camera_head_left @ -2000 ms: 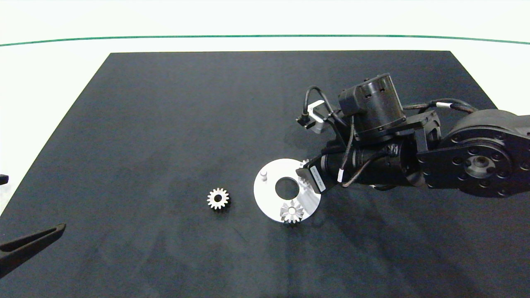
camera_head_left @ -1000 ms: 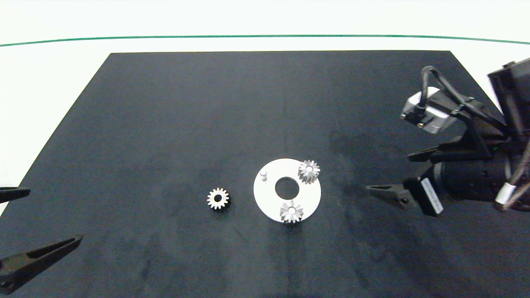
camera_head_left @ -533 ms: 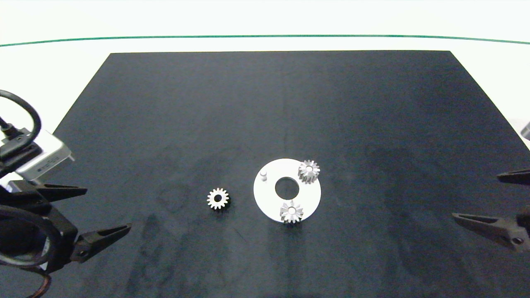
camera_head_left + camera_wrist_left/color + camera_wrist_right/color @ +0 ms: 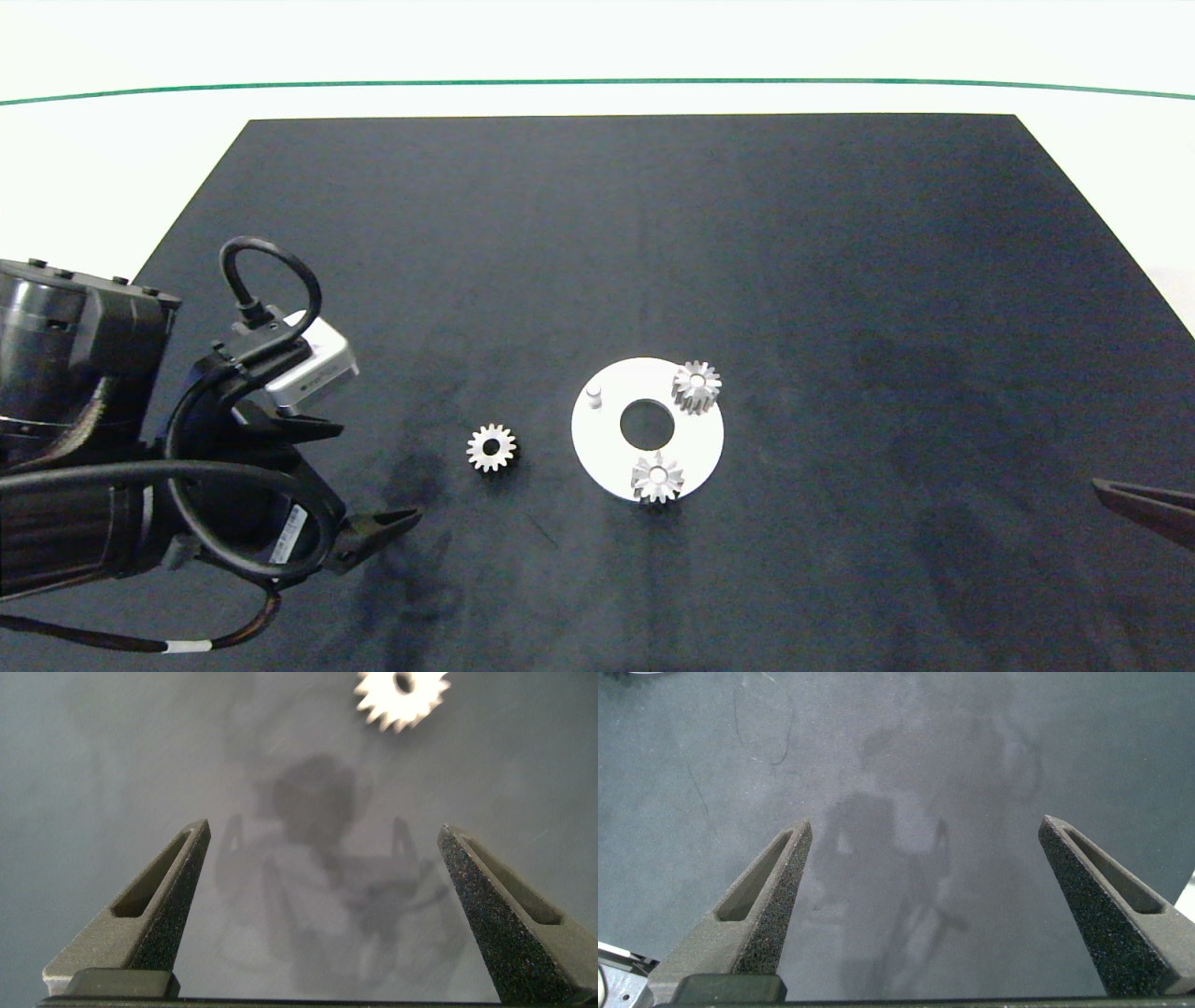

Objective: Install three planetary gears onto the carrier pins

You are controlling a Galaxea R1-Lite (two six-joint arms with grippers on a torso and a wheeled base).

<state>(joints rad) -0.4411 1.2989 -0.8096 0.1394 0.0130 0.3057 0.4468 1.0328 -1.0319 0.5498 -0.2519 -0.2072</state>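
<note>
The planetary gears appear in the head view as three small silver toothed wheels: one [image 4: 696, 386] sits on a pin at the upper right of the white disc [image 4: 611, 462], another [image 4: 658, 478] sits on a pin at the disc's lower edge, and the third [image 4: 491, 448] lies flat on the black mat [image 4: 597, 233] just left of the disc, apart from it. Of the carrier pins, only the bare pin [image 4: 595, 396] at the disc's upper left stands uncovered, beside the large centre hole. The left gripper [image 4: 359, 481] reaches in from the lower left of the frame, its fingers spread apart and empty, pointing toward the loose gear but still clear of it; one fingertip [image 4: 397, 519] shows below the other. At the right edge, low in the frame, only a dark finger [image 4: 1144, 504] of the right gripper shows. In the left wrist view, the left gripper [image 4: 327, 840] has its two fingers wide apart over bare mat with nothing between them, and the loose gear [image 4: 402, 695] lies ahead at the upper right of the frame, partly cut by the edge. In the right wrist view, the right gripper [image 4: 924, 840] is likewise spread wide and holds nothing, over bare mat.
</note>
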